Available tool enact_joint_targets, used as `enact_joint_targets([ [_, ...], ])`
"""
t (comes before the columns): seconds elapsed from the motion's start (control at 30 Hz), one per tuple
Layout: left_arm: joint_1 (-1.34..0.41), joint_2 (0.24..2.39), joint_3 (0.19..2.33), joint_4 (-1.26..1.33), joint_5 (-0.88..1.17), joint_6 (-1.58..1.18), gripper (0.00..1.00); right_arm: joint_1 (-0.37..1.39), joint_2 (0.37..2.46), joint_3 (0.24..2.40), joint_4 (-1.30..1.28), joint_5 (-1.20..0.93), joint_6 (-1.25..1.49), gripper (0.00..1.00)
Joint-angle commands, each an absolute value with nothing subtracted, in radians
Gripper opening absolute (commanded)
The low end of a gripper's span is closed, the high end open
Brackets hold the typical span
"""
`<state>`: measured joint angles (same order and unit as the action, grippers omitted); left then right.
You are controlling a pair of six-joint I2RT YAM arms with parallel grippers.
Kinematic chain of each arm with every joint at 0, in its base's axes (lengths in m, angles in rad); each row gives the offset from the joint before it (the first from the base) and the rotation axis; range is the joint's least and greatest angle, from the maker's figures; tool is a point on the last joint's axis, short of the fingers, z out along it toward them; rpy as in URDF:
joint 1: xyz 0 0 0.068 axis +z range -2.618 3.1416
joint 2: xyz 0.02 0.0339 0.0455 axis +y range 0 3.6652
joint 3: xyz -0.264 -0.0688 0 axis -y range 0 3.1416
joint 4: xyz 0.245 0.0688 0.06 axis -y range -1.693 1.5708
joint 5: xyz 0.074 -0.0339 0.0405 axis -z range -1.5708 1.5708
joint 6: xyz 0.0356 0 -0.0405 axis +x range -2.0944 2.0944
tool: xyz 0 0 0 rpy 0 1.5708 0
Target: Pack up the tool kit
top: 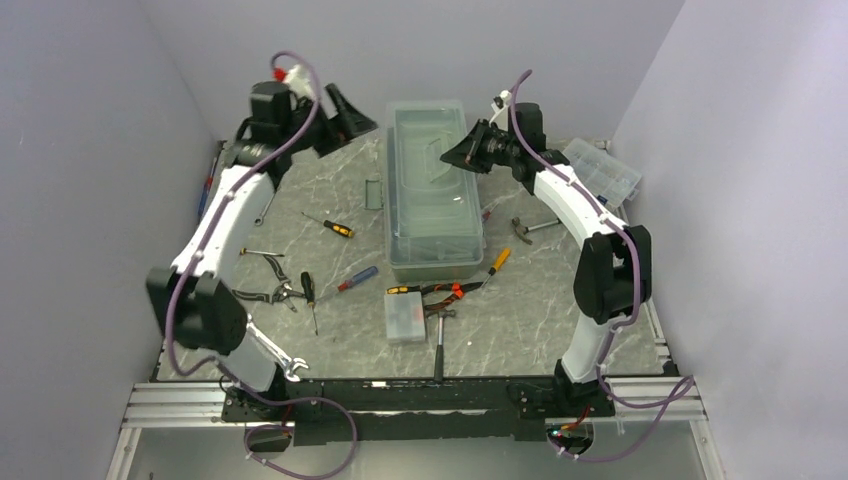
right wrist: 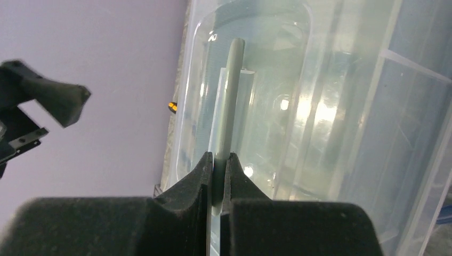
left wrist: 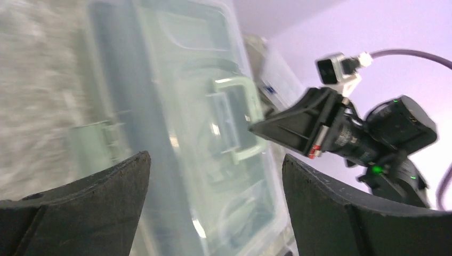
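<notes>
Right pincer (right wrist: 218, 160), mine: jaws drawn narrow and clamped on the pale green handle (right wrist: 230, 90) of the clear toolbox (top: 432, 215). My wrist view shows both fingers pressing the handle edge-on, one on each flat side. From above, this pincer sits over the far half of the lid (top: 425, 150).

Left pincer (top: 345, 112), mine: jaws spread wide, holding nothing. It hangs above the marbled table (top: 540, 320), just left of the toolbox's far end and clear of it. Its wrist view is blurred but looks across the lid to the handle and my right pincer.

Toolbox: lies lengthwise at mid-table with the lid on. A green latch (top: 373, 193) hangs on its left side; whether it is fastened I cannot tell.

Loose items on the table:
- yellow-handled screwdriver (top: 331, 227), left of the toolbox
- blue-handled screwdriver (top: 352, 280), black-handled screwdriver (top: 309, 297) and pliers (top: 266, 293), near left
- small clear parts box (top: 404, 317), just before the toolbox's near end
- orange-handled screwdriver (top: 496, 263) and hammer (top: 528, 229), right side
- clear organizer case (top: 601, 171), far right
</notes>
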<state>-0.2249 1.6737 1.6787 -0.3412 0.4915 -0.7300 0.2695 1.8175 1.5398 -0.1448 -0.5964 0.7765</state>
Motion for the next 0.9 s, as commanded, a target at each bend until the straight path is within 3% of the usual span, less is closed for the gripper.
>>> enact_joint_targets([
  [0.0, -0.157, 1.547, 1.504, -0.355, 0.319, -0.609, 0.93, 0.32, 1.834, 1.704, -0.154, -0.598, 0.677, 0.0],
  [0.17, -0.118, 1.578, 1.332, -0.23, 0.367, -0.645, 0.85, 0.336, 1.854, 1.8, -0.223, -0.593, 0.666, 0.0],
  [0.33, -0.116, 1.687, 1.341, -0.213, 0.442, -0.652, 0.76, 0.336, 1.852, 1.868, -0.267, -0.578, 0.661, 0.0],
  [0.63, -0.101, 1.76, 1.333, -0.207, 0.44, -0.651, 0.69, 0.336, 1.852, 1.907, -0.281, -0.579, 0.672, 0.0],
  [0.87, -0.071, 1.835, 1.293, -0.086, 0.563, -0.722, 0.52, 0.325, 1.847, 1.94, -0.3, -0.581, 0.672, 0.0],
])
